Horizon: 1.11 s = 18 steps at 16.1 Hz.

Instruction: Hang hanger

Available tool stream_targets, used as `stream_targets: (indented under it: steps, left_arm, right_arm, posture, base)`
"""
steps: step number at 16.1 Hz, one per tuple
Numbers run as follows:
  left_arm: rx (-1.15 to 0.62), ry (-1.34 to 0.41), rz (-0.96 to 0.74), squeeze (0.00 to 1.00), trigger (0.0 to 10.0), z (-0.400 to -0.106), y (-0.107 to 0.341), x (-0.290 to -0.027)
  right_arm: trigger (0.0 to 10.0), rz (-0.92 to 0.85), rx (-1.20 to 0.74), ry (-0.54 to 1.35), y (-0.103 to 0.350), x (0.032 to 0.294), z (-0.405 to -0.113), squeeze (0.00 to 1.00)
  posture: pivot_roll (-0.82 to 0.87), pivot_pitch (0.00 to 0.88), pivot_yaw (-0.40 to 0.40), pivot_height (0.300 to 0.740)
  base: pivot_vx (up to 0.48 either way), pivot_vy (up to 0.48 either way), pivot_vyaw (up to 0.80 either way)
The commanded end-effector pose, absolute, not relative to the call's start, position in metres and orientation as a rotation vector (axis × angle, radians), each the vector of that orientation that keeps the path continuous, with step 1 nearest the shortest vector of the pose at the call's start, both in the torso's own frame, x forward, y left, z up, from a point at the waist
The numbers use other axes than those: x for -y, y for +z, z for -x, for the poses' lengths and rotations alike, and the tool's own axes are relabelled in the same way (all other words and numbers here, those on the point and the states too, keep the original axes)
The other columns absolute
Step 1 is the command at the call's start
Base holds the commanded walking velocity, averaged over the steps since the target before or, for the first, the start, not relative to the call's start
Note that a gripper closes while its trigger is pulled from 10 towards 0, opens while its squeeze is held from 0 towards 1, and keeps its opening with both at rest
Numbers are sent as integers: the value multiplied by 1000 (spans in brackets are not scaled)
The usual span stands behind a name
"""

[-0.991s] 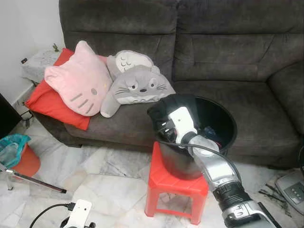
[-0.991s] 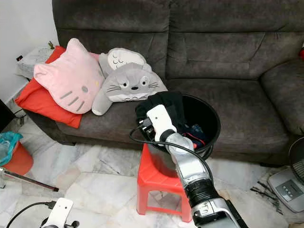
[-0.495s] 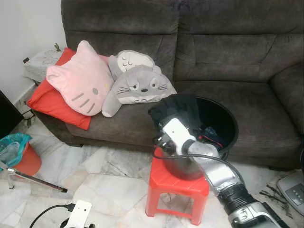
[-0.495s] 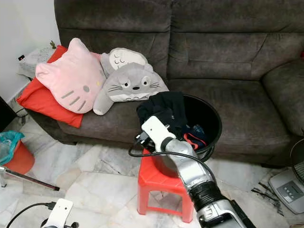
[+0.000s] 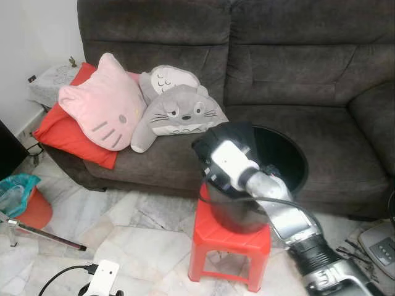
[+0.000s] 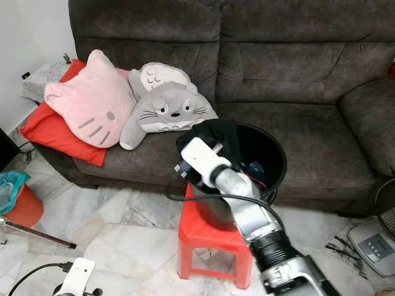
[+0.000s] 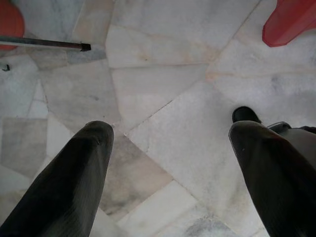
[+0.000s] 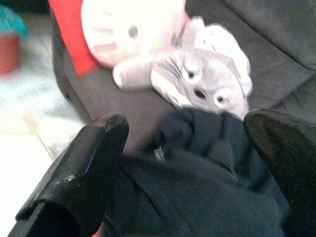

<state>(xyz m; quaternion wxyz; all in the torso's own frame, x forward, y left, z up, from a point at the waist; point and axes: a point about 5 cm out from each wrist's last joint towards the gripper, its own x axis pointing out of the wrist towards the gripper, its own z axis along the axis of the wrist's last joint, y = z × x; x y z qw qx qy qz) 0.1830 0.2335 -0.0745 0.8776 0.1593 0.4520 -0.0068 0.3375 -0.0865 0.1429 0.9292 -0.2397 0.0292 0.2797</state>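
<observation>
Right gripper point(image 8: 182, 163) fingers spread wide, poised over black garment point(image 8: 197, 187) draped on near-left rim of black bucket point(image 5: 290, 179). Left gripper point(image 7: 170, 163) open above floor.

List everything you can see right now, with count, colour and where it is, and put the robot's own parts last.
sofa: 1, dark grey, against the wall
red cushion: 1, red, sofa's left end
pink cat pillow: 1, pink, on the red cushion
grey plush pillows: 2, grey and white, beside the pink one
bin: 1, black, on the stool
black cloth: 1, draped over the bin's rim
stool: 1, red, on the marble floor
small bucket: 1, red, floor at left
fan base: 1, grey, floor at right
left gripper: open, hanging over the floor
right gripper: open, at the black cloth
</observation>
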Motion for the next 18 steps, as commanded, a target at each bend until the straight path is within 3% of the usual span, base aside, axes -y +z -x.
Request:
stream_targets:
  steps: [1, 2, 6, 7, 10, 11, 13, 18]
  left_arm:
    - [-964, -8, -345, 0, 10000, -179, -76, -238]
    - [-965, -10, -345, 0, 10000, -179, -76, -238]
    - [-965, -10, -345, 0, 10000, -179, -76, -238]
    - [-965, -9, -346, 0, 10000, -179, -76, -238]
    - [-967, -10, -350, 0, 10000, -179, -76, -238]
    - [-967, -10, -350, 0, 10000, -179, -76, -238]
    - [-967, -15, -357, 0, 10000, -180, -75, -238]
    - [-964, -8, -359, 0, 10000, -180, -75, -239]
  right_arm:
    - [10000, 277, -46, 579, 152, 81, -333, 0]
    - [10000, 128, -45, 599, 157, 74, -328, 0]
    - [10000, -41, -60, 606, 158, 67, -316, 0]
    - [10000, -139, -70, 533, 157, 73, -305, 0]
    - [10000, -221, -84, 281, 152, 115, -288, 0]
    - [10000, -221, -84, 281, 152, 115, -288, 0]
    - [10000, -227, -156, -30, 131, 181, -274, 0]
    - [10000, -338, -294, -52, 110, 190, -282, 0]
  posture:
    - [-182, 0, 75, 732]
    - [-186, 0, 75, 732]
    - [-190, 0, 73, 732]
    - [-190, 0, 73, 732]
    - [-203, 0, 71, 732]
    - [-203, 0, 71, 732]
    - [-210, 0, 72, 732]
    - [-193, 0, 70, 732]
  base:
    - [0, 0, 0]
    - [0, 0, 0]
    - [0, 0, 0]
    - [0, 0, 0]
    - [0, 0, 0]
    - [0, 0, 0]
    - [0, 0, 0]
    - [0, 0, 0]
